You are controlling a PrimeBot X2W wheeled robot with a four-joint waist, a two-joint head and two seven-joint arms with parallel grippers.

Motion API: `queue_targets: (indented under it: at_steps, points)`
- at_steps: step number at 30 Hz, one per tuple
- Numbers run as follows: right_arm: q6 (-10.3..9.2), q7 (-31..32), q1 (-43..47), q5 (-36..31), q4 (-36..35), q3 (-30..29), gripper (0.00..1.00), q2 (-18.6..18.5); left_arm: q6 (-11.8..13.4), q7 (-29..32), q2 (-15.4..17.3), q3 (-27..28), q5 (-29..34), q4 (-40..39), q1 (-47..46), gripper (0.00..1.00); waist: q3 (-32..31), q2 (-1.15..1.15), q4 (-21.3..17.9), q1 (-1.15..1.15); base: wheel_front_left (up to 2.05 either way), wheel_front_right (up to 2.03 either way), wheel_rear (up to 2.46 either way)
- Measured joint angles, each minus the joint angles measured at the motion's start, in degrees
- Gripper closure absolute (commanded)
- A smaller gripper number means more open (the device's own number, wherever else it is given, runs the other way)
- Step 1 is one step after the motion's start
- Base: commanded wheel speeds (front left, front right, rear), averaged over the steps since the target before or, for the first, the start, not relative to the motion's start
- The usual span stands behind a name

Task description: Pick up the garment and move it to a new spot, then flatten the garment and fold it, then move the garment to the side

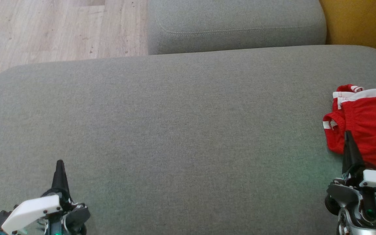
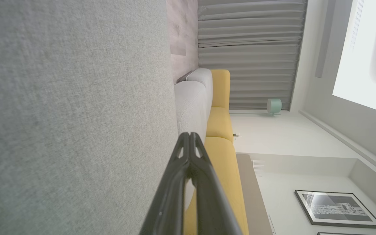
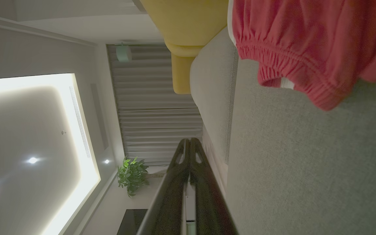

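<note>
The grey seat cushion (image 1: pixel 188 137) is my work surface. It extends ahead of both end effectors, and I see plain fabric between them. The red garment (image 1: pixel 370 130) lies on it directly ahead of the right gripper (image 1: pixel 347 133) and toward that gripper's outer side. It is bunched, with white trim and a gathered elastic waistband (image 3: pixel 286 65). The frame edge cuts off its far part, so I cannot tell whether it is folded.

Right gripper: fingers pressed together, holding nothing, tip at the garment's near hem; contact cannot be confirmed. Left gripper (image 1: pixel 59 163): fingers likewise together, holding nothing, well apart from the garment.

This layout fits two stages: a garment waiting to be lifted to a new spot, or a garment already set to the side. I commit to neither. In my judgement, any right-arm motion must keep the closed tip from dragging the loose cloth.

Surroundings: the wooden floor (image 1: pixel 44 29) lies far ahead of the left gripper, the back cushion (image 1: pixel 237 26) far ahead between both, and the yellow upholstery (image 1: pixel 364 23) beyond the garment. None obstructs either arm
</note>
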Motion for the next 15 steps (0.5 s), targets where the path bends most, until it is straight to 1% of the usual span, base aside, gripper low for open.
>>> queue_targets:
  at_steps: [15]
  points:
    - [0.0, 0.0, 0.0, 0.0, -0.01, 0.0, 1.0, 0.0, 0.0, 0.0, 0.0, 0.0, 0.0, 0.0, 0.0, 1.0, 0.0, 0.0, 0.0, 0.0, 0.0, 0.0, 0.0]
